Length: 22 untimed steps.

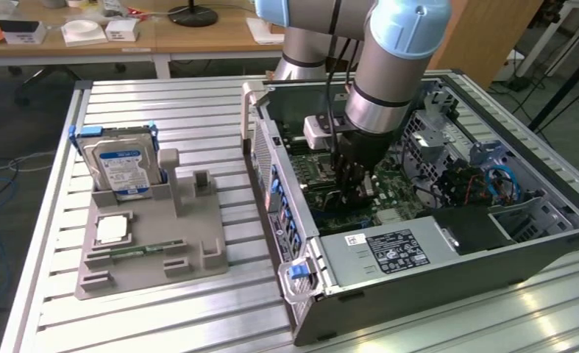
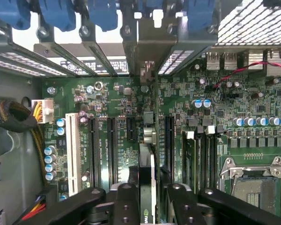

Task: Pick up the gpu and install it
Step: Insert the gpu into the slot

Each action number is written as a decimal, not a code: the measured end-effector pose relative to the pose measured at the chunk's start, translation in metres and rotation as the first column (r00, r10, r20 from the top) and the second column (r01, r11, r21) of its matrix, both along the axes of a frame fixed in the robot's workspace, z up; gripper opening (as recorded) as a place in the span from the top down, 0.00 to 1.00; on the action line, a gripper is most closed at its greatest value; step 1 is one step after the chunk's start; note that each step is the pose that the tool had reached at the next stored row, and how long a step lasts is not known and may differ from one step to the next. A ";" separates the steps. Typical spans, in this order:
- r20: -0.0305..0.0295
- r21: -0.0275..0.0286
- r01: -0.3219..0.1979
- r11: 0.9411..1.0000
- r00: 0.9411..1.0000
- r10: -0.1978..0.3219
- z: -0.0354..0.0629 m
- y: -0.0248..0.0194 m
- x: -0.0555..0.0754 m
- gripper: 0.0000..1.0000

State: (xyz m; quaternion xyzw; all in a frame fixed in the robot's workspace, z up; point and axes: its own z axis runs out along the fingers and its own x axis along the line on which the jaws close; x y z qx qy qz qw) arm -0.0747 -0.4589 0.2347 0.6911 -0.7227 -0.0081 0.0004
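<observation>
Now gripping the gpu (image 2: 146, 187) edge-on in the end effector (image 2: 147, 206), with both black fingers (image 2: 126, 201) pressed against its two faces, and holding it upright inside the open case (image 1: 436, 272), just above the green motherboard (image 2: 117, 93). Hanging over the board between the long black expansion slots (image 2: 111, 145), its thin edge running the same way as they do.

Judging the step in hand as seating the card: needing the card's lower edge kept parallel to one slot and centred over it, not straddling two neighbours. Needing the card kept plumb as well, since a tilt would probably catch one end of the connector first. Probably also needing the metal end lined up with the rear bracket openings (image 2: 145, 51) under the blue clips (image 2: 103, 11), and pressure kept straight down and even. Risking, otherwise, a scrape on the small capacitors (image 2: 50, 161) and the cable bundle (image 2: 18, 122) close by.

Lying on its side on the slatted desk (image 1: 171, 95), the case carrying the motherboard, a grey power supply (image 1: 397, 246), drive cages and blue cables (image 1: 505, 184). Standing beside it, towards the exterior view's left, a grey holder (image 1: 151, 250) keeping a hard drive (image 1: 122, 165) upright, a processor (image 1: 112, 229) lying flat and a memory stick (image 1: 137, 250) in a groove.
</observation>
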 end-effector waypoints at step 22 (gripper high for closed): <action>0.000 -0.001 0.000 1.000 1.000 0.000 0.0437 0.0005 0.000 0.49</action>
